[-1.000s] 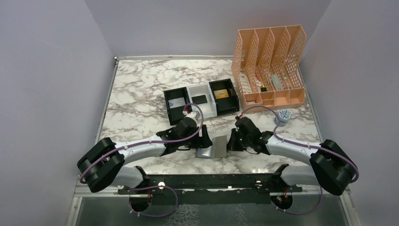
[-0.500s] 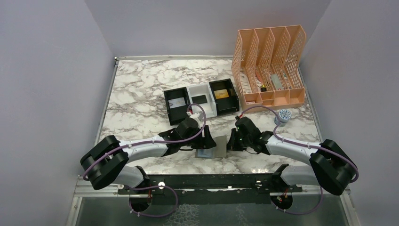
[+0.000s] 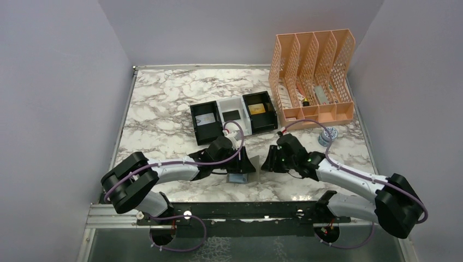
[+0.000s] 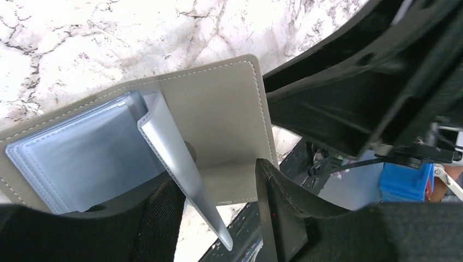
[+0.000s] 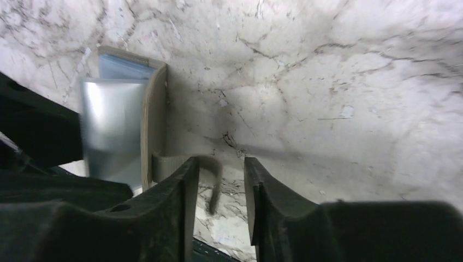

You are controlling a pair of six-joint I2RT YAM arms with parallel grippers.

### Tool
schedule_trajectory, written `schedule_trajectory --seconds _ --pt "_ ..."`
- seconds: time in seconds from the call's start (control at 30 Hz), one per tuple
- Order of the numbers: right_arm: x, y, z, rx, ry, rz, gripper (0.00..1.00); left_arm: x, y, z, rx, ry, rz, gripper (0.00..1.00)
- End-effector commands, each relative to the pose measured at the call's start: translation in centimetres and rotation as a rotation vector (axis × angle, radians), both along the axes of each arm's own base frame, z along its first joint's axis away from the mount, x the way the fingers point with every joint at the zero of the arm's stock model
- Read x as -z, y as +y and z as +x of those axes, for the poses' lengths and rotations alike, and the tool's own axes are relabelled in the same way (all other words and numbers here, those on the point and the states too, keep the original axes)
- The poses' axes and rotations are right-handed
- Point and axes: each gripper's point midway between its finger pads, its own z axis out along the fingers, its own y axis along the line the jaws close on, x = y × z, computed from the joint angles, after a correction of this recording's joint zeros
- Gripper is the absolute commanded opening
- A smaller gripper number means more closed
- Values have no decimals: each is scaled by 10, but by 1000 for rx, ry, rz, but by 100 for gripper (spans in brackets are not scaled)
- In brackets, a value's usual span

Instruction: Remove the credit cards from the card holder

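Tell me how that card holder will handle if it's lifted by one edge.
Probably floppy: the card holder is thin stitched sheet, and its clear sleeve curls upward. Likely light for its size, being so thin. It may slide when pushed on the polished marble table.

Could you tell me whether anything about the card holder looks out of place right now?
Yes. One clear sleeve of the open card holder stands up off its panel instead of lying flat, between the fingers of the left gripper. Its strap also sticks out sideways into the open right gripper.
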Motion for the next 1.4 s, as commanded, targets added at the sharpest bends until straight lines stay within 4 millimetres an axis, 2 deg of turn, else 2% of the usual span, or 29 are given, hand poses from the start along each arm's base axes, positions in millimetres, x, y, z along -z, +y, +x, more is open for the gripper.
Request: schedule_trajectory --seconds 0.0,0.1,0.23,0.33,0.43,0.53,0.67,0.9,1.17,1.37 --pt "-34 -21 19 100 -96 -72 40 -12 -15 3 25 -27 -42 50" --pt "-58 -26 25 115 -150 -83 41 -16 -23 3 59 -41 -51 51" --pt "-88 -24 29 110 -204 -46 42 -21 -34 0 99 -63 -57 57" --pt "-100 -13 29 68 -218 0 38 -20 -40 -5 132 -68 -56 58" --pt "-103 1 27 21 -205 51 32 -15 -42 -11 154 -68 -44 55" --pt "-96 12 25 -4 -170 85 24 -3 -39 -15 153 -53 -15 45" --pt "-87 26 21 -48 -135 137 15 13 -33 -22 155 -47 25 37" --pt "-58 42 10 -132 -33 148 9 22 -31 -30 165 -50 53 35" --pt "-22 50 -1 -189 47 160 6 18 -31 -34 188 -62 42 37" --pt "20 28 7 -138 73 -12 6 -1 -18 -34 162 -99 44 39"
